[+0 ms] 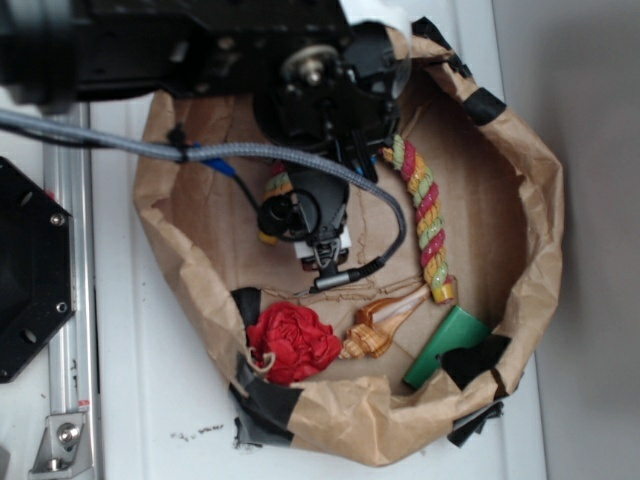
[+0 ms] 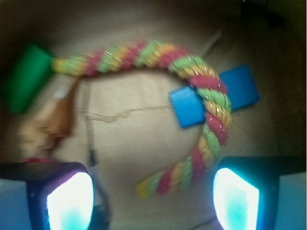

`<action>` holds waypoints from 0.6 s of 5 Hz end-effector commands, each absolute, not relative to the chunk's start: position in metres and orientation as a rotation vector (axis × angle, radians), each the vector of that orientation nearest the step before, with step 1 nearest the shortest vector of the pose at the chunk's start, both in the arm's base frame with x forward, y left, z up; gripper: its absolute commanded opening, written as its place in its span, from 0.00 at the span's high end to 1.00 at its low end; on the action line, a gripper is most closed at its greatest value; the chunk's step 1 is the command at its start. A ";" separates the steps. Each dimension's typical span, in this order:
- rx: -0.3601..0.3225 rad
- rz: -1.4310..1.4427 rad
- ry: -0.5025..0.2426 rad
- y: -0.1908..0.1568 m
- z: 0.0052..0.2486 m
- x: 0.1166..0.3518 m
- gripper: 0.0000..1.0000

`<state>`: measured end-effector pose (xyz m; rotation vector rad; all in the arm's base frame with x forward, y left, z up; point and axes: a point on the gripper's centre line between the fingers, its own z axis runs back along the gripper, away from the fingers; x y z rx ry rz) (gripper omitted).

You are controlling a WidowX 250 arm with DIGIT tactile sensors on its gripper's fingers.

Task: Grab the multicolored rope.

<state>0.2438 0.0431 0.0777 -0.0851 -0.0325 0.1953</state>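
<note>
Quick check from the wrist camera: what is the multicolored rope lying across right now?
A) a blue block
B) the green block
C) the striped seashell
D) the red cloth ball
A: in the wrist view the multicolored rope curves over a blue block, which shows on both sides of it; the gripper is open, with the near end of the rope between its fingers and not yet gripped.

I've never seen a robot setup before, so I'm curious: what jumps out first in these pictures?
The multicolored rope, twisted red, yellow and green, arcs across the paper-lined basket, lying over a blue block. The black arm's claw hovers open above the rope's near end. At the basket's front edge sit a red cloth ball, a striped seashell and a green block.
</note>
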 end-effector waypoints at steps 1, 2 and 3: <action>-0.058 0.218 0.013 0.052 0.043 0.229 0.00; -0.061 0.233 0.032 0.050 0.030 0.247 0.00; -0.069 0.255 0.045 0.047 0.025 0.262 0.00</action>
